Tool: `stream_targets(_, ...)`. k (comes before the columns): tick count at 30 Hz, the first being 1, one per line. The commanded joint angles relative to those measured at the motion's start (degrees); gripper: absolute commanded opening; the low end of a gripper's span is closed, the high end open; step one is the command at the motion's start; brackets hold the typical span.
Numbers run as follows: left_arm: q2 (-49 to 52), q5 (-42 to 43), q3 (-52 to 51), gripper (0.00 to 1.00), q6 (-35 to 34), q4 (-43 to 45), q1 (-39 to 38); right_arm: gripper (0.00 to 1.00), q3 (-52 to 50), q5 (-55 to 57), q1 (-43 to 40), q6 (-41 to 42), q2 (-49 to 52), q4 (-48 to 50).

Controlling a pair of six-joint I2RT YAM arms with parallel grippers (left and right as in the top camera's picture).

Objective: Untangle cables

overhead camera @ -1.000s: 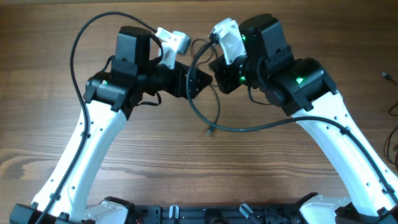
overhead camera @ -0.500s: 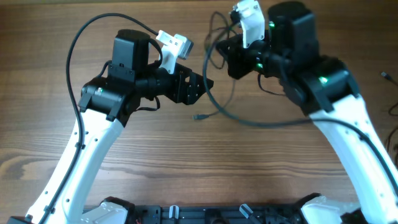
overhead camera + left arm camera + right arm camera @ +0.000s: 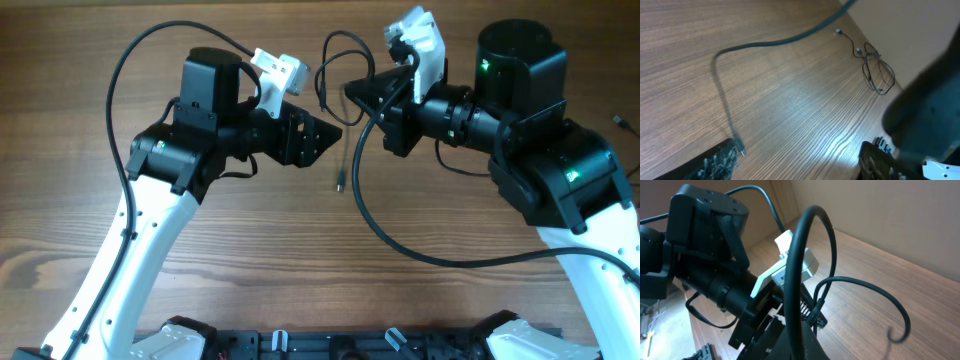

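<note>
Fingers [image 3: 715,162] of the left gripper [image 3: 322,135] stand apart, empty; right gripper [image 3: 368,105] pinches the dark grey rubber cable [image 3: 796,280], its plug [image 3: 340,186] hanging at 7 o'clock. Raise slowly, so its loop [image 3: 816,208] opens, not tightens.

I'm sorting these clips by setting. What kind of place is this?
Probably a robotics lab or test bench: two robot arms work at a wooden table, with a loose cable as the workpiece and a plain wall behind.
</note>
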Motion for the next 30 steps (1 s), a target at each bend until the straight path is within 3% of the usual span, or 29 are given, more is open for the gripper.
stream_targets(1,-1.55,5.33,0.22,0.78,-0.02,3.34,0.24,0.04,0.33,1.6,0.02,-1.27,-0.37,-0.5)
stream_targets(9,-3.5,7.02,0.22,0.79,-6.67,13.2,0.24,0.04,0.33,4.98,0.02,-1.22,-0.33,-0.74)
stream_targets(13,-3.5,6.99,0.2,0.79,-6.88,14.88,0.24,0.04,0.33,4.92,0.02,-1.14,-0.33,-0.83)
stream_targets(23,-0.9,-3.37,0.2,0.8,-6.86,14.88,0.17,0.04,0.33,0.35,0.04,-0.7,-0.33,-0.74)
stream_targets(30,8.15,-3.5,0.2,0.8,-8.15,12.96,0.17,0.04,0.33,-0.94,0.04,0.35,-0.33,-1.14)
